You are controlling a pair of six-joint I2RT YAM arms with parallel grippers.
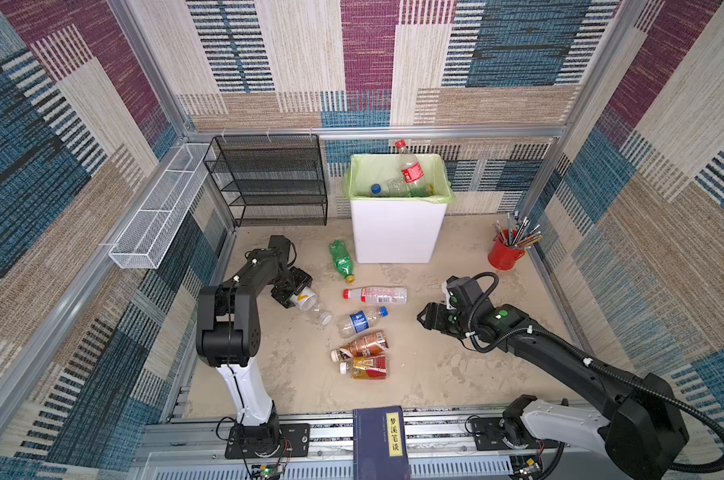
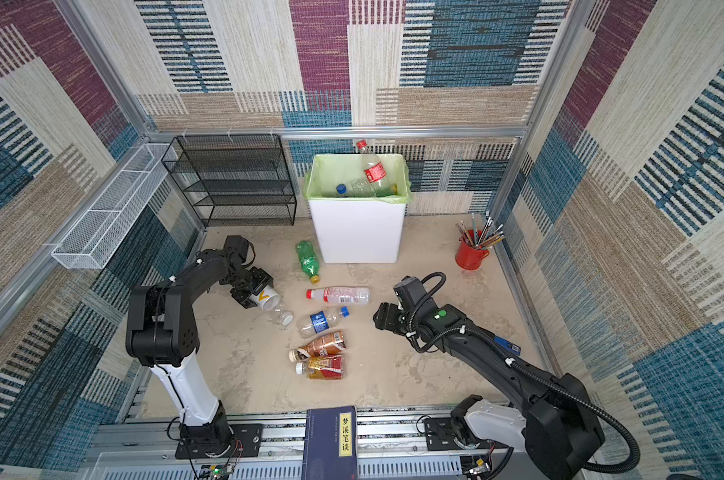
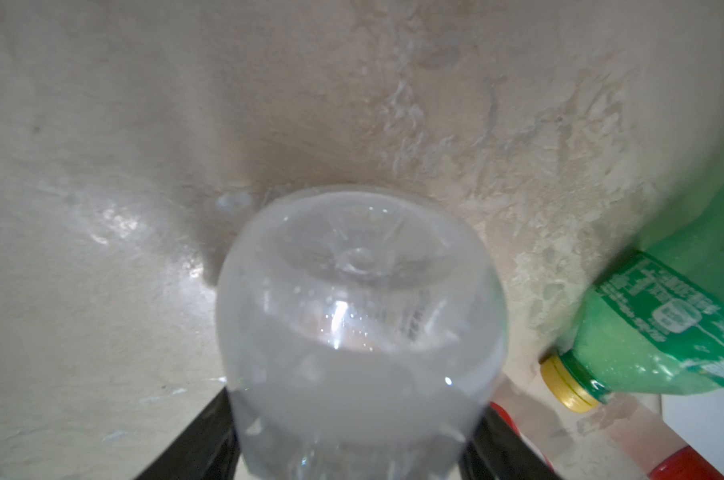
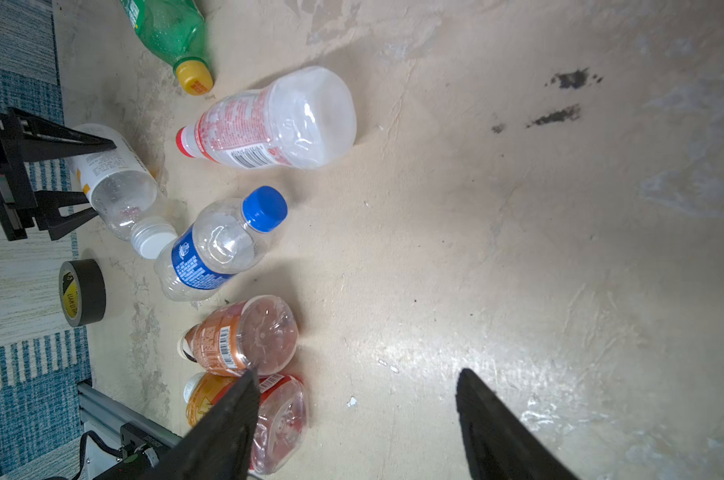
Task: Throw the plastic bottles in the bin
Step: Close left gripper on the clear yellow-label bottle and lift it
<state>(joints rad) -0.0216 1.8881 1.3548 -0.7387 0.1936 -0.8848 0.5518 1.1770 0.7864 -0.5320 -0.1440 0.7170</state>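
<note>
Left gripper point(image 1: 298, 295) clamped across clear bottle point(image 1: 317, 311) at its labelled body; bottle lies on the floor point(image 1: 455, 374). Empty, so light; thin walls likely dent, slick. Mid-body hold suits. Five bottles point(image 1: 376, 295) loose mid-floor. Bin point(image 1: 397, 232) behind them, part filled. Right gripper point(image 4: 357, 373) spread, empty, just beside amber bottles point(image 4: 244, 336).

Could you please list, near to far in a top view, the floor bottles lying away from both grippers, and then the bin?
Red-labelled amber bottle, brown bottle, blue-capped bottle, red-capped clear bottle, green bottle, bin.
</note>
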